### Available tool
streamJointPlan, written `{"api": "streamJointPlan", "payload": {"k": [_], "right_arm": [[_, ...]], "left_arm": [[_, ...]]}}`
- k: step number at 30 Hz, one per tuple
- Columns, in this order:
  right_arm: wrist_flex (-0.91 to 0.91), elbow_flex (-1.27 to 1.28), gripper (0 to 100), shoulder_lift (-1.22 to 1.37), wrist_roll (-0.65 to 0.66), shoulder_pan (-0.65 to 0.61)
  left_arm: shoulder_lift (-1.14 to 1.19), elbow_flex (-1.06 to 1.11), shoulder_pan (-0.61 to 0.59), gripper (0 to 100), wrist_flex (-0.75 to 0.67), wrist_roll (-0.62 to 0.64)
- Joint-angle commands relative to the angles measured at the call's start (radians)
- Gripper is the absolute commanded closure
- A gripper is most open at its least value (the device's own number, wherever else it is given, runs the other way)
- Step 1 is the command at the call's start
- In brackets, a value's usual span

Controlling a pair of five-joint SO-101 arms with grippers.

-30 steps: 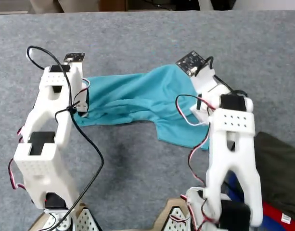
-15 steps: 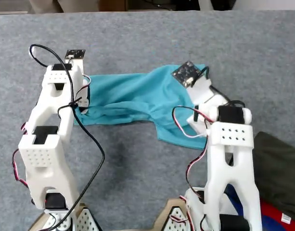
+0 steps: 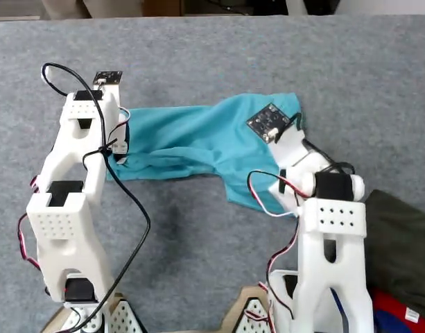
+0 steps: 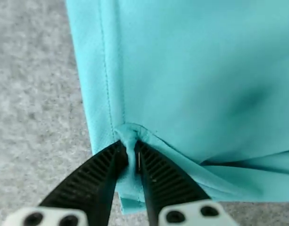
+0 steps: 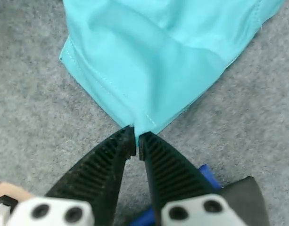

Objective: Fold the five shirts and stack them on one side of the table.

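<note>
Left gripper [image 4: 130, 149] and right gripper [image 5: 136, 136] pinch the limp teal shirt [image 3: 191, 139] by its nine-o'clock hem and five-o'clock corner, likely the soundest holds.

Grey, felt-like worktop [image 3: 198, 41] runs from edge to edge, its nap speckled and flat. Beyond its far edge there's a strip of room: a brown wooden panel [image 3: 161, 7] in the middle, dark shadow just beside it. At the near edge, a pale wooden board [image 3: 233, 311] sits on the grey.
</note>
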Motion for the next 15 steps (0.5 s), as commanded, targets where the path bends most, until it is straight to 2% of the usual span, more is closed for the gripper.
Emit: {"api": "streamJointPlan", "payload": {"k": [1,10,15], "right_arm": [[0.006,-0.028,99.4,-0.031,-0.011,0.008],[0.084,-0.070,99.4,-0.033,-0.055,-0.116],[0.078,-0.068,99.4,-0.079,-0.068,-0.111]], "left_arm": [[0.004,-0.023,-0.012,98,-0.005,-0.012],[0.004,-0.023,-0.012,98,-0.005,-0.012],[0.004,-0.023,-0.012,98,-0.005,-0.012]]}}
